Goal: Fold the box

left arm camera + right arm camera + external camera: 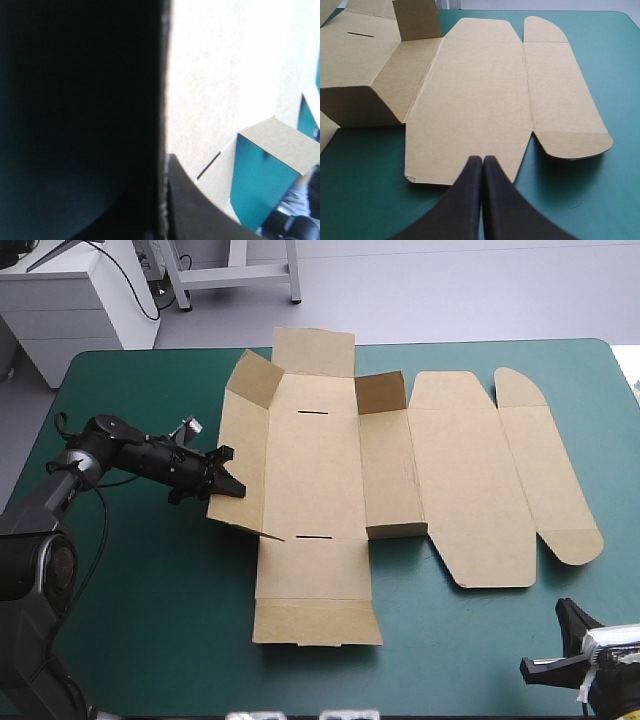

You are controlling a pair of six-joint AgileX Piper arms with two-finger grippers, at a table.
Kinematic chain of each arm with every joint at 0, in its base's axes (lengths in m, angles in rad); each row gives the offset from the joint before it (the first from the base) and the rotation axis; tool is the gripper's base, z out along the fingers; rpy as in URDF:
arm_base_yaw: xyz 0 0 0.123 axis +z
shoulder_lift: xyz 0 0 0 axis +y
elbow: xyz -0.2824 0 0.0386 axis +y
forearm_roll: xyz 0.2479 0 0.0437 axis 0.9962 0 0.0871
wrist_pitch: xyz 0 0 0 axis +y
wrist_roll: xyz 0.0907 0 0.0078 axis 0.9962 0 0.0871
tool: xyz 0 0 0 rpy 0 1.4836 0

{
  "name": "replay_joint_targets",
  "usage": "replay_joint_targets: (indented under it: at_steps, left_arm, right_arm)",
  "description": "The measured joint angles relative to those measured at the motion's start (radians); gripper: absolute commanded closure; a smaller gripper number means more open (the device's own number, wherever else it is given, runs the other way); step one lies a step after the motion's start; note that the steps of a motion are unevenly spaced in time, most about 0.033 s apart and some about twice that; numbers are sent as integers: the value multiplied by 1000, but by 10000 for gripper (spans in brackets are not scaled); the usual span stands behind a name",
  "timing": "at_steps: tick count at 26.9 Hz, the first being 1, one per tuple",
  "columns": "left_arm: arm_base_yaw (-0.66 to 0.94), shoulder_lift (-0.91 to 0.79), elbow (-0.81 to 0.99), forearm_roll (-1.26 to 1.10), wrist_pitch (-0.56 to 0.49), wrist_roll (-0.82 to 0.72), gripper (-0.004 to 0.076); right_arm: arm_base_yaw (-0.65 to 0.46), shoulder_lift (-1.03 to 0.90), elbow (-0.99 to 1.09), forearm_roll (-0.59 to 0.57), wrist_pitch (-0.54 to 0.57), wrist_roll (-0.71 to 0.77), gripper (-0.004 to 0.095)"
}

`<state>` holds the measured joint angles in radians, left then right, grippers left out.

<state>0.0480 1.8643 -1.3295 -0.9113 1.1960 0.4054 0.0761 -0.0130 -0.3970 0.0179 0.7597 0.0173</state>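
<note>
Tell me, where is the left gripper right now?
In the high view the left gripper sits left of centre, shut on the raised left wall of the box.

Bright, even overhead light; flat brown cardboard box throws soft shadows twd 6 o'clock on teal-green table cover; L wrist view half dark.

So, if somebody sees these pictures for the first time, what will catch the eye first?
The brown box, a big cut sheet lying mostly flat across the middle of the teal-green table. Next, the left pincer clamped on its raised left wall, while the right pincer hangs shut by the near right corner, clear of the board.
</note>
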Motion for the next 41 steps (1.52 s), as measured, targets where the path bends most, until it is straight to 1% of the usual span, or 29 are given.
replay_joint_targets:
  at_steps: [1,4,5,6,10,11,13,16,18,22,25,29,32,34,37,41]
  left_arm:
    - [-3,0,-29,35,0,-11,732]
    - [-50,0,-221,299,14,-70,732]
    - [-57,0,-251,321,20,-70,732]
    - [-68,0,-306,342,25,-48,732]
    - [-103,0,-423,405,30,85,732]
    - [-120,0,-448,452,29,111,732]
    - [-180,0,-498,622,28,163,732]
    - [-250,0,-512,798,35,224,732]
    - [-310,2,-512,924,43,304,732]
    - [-370,11,-513,1035,31,364,732]
    - [-412,23,-513,1108,-32,383,732]
    - [-487,28,-513,1217,-149,422,733]
    - [-558,31,-513,1342,-240,401,733]
    - [-602,33,-513,1433,-273,353,733]
    - [-656,33,-509,1531,-291,285,733]
    - [-708,29,-458,1646,-301,185,733]
  right_arm:
    - [0,0,0,0,0,0,928]
    - [0,0,0,0,0,0,928]
    - [0,0,0,0,0,0,928]
    - [0,0,0,0,0,0,928]
    - [0,0,0,0,0,0,928]
    - [0,0,0,0,0,0,928]
    - [0,0,0,0,0,0,928]
    - [0,0,0,0,0,0,928]
    - [0,0,0,0,0,0,928]
    - [0,0,0,0,0,0,928]
    - [0,0,0,0,0,0,928]
    - [0,0,0,0,0,0,928]
    - [0,0,0,0,0,0,928]
    - [0,0,0,0,0,0,928]
    - [0,0,0,0,0,0,928]
    - [0,0,0,0,0,0,928]
